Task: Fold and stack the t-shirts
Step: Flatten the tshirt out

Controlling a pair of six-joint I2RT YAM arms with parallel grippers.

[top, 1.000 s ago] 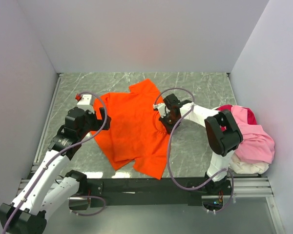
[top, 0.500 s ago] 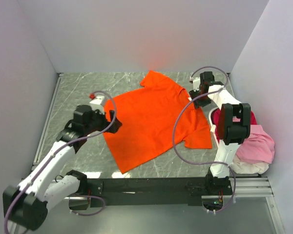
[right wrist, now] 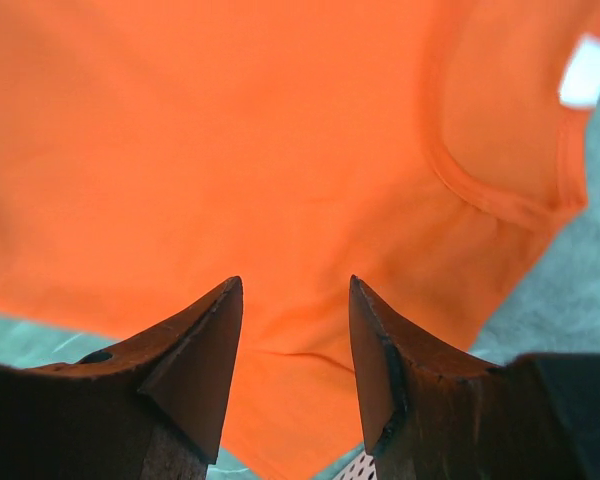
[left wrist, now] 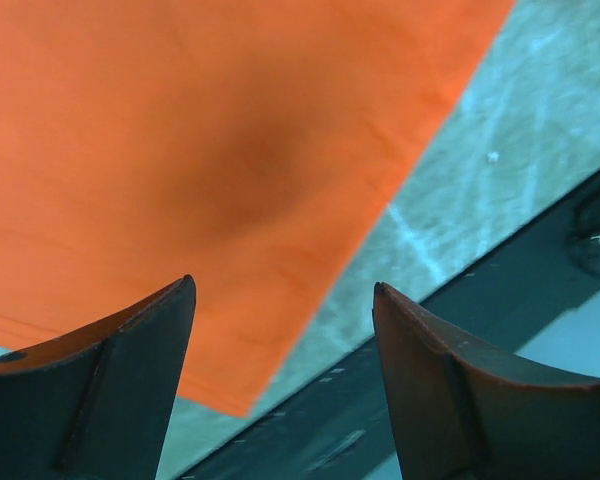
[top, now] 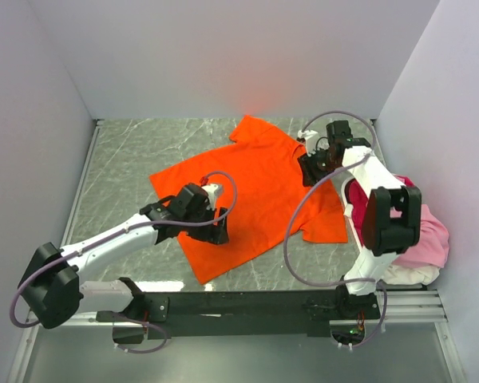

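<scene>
While the orange t-shirt (top: 255,191) is lying flat at the middle of the table (top: 128,159), other shirts (top: 419,231) heaped at its near right corner, spreading is seemingly being finished. The left gripper (left wrist: 282,285) over the lower body and the right gripper (right wrist: 294,282) by the collar are being held parted, empty; an edge pinch is being called for next.

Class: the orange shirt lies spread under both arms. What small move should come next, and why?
Probably lower the left gripper to pinch the near hem of the orange t-shirt: it lies flat, unfolded, and the open jaws hang above the cloth inward of that edge.
</scene>
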